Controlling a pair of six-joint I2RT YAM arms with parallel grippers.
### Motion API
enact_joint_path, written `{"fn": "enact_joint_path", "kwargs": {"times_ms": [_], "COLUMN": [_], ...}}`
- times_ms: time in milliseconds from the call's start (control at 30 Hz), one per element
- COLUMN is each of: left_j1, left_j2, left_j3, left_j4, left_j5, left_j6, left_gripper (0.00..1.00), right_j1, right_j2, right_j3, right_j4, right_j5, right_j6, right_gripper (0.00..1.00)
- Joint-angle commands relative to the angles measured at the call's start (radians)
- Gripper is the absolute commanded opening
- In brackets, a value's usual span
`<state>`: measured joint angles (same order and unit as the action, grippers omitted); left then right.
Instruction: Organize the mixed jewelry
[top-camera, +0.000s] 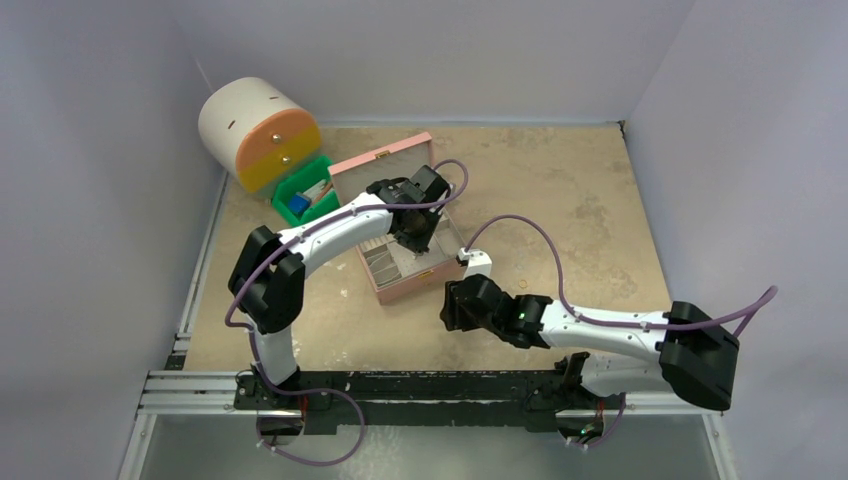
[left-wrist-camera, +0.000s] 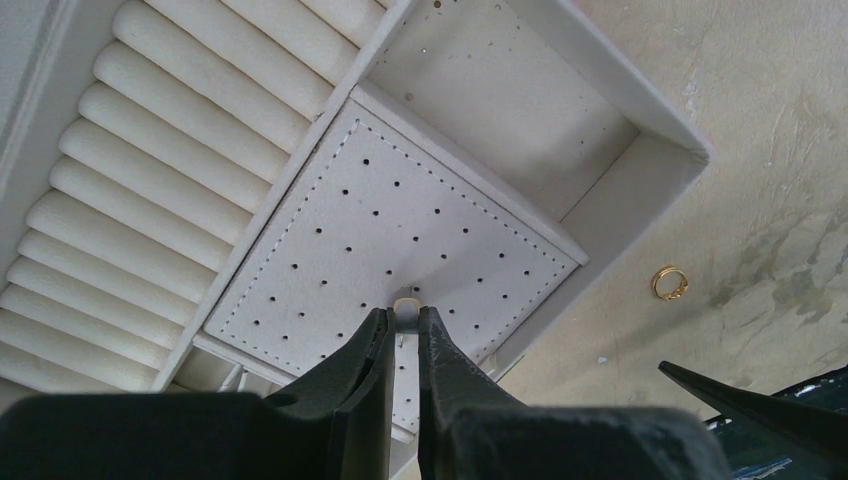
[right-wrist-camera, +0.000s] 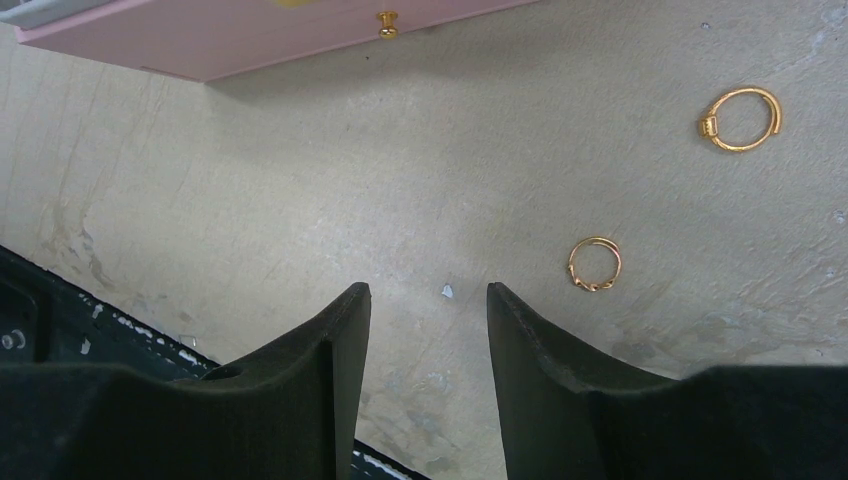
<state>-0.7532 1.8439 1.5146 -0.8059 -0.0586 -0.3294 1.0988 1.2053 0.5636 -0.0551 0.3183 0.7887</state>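
The pink box (top-camera: 417, 283) lies open, and my left gripper (top-camera: 414, 240) hangs over its white inside. In the left wrist view this gripper (left-wrist-camera: 405, 315) is shut on a tiny gold piece (left-wrist-camera: 406, 303), held against the perforated white pad (left-wrist-camera: 400, 210). A gold ring (left-wrist-camera: 669, 283) lies on the table beside the box. My right gripper (right-wrist-camera: 428, 292) stands open above bare table, nothing between its fingers. To its right lie a twisted gold ring (right-wrist-camera: 594, 264) and a larger gold ring (right-wrist-camera: 740, 119). In the top view my right gripper (top-camera: 449, 305) sits just in front of the box.
White ring rolls (left-wrist-camera: 150, 200) fill the box's left part, and an empty white compartment (left-wrist-camera: 500, 100) lies beyond the pad. The box's pink wall (right-wrist-camera: 250, 35) carries a gold knob (right-wrist-camera: 386, 22). A green bin (top-camera: 305, 195) and a cream-and-orange drawer unit (top-camera: 258, 130) stand at the back left.
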Motion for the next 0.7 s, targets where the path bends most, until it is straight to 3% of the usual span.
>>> {"fn": "enact_joint_path", "kwargs": {"times_ms": [0, 667], "left_j1": [0.011, 0.009], "left_j2": [0.000, -0.022], "left_j3": [0.026, -0.002], "left_j4": [0.043, 0.057], "left_j5": [-0.012, 0.026], "left_j6": [0.001, 0.006], "left_gripper": [0.00, 0.00], "right_j1": [0.001, 0.001], "right_j2": [-0.018, -0.001], "right_j3": [-0.001, 0.007], "right_j4": [0.018, 0.023], "right_j5": [-0.003, -0.005], "right_j6": [0.015, 0.011], "right_gripper": [0.49, 0.49]}}
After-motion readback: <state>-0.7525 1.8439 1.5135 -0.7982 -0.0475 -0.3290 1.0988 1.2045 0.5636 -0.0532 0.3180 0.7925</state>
